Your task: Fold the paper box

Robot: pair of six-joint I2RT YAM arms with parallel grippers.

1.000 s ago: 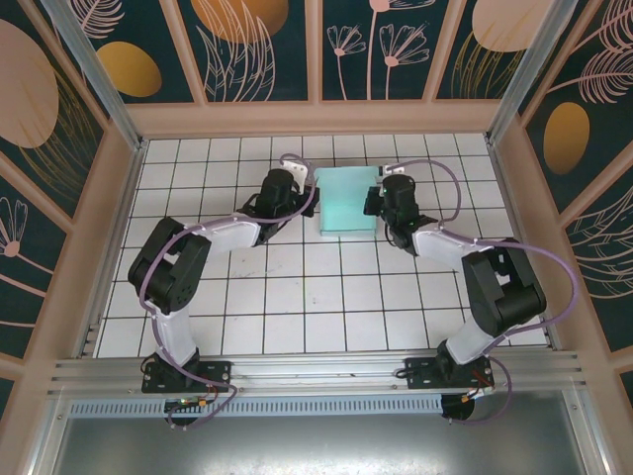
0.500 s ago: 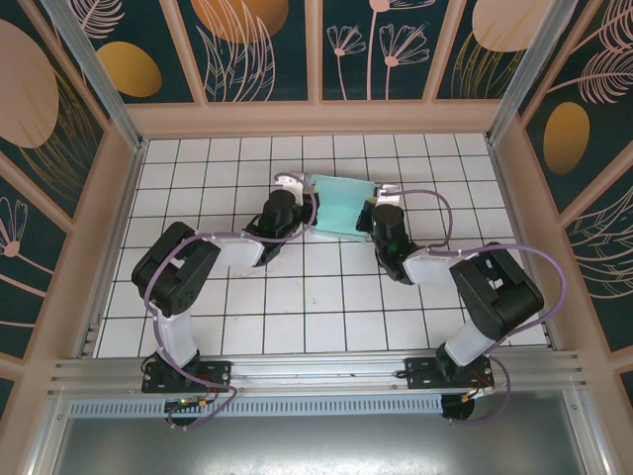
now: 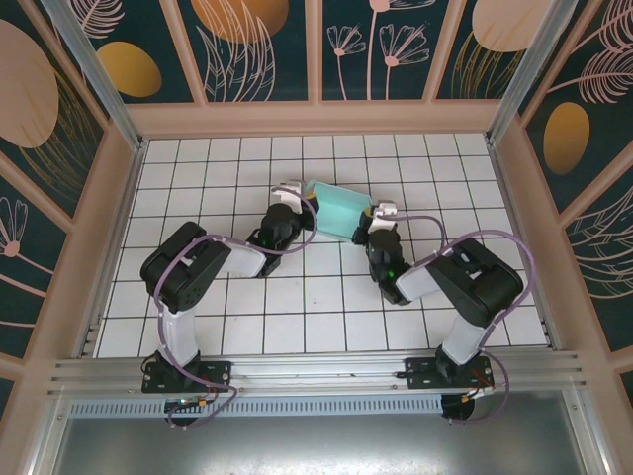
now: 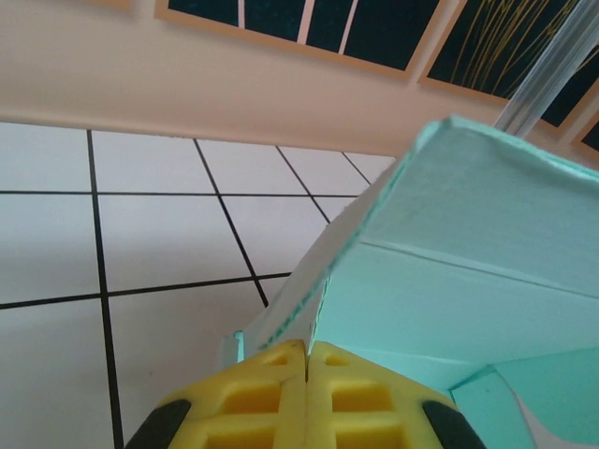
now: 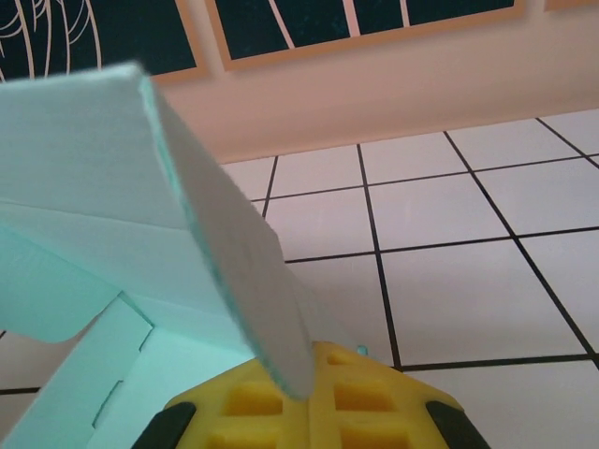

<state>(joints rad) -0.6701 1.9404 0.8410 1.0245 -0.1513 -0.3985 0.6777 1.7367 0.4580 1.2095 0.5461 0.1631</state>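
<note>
left hand [image 4: 307,372] pinching the left edge of the paper box [image 3: 337,210] | right hand [image 5: 309,382] pinching its right edge | box skewed between both hands, over the far middle of the counter [image 3: 297,307] | counter white-tiled, black grid lines | walls [image 3: 262,45] dark, leaf-patterned, peach-framed

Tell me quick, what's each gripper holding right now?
Left gripper: closed on the paper box.
Right gripper: closed on the paper box too.
</note>
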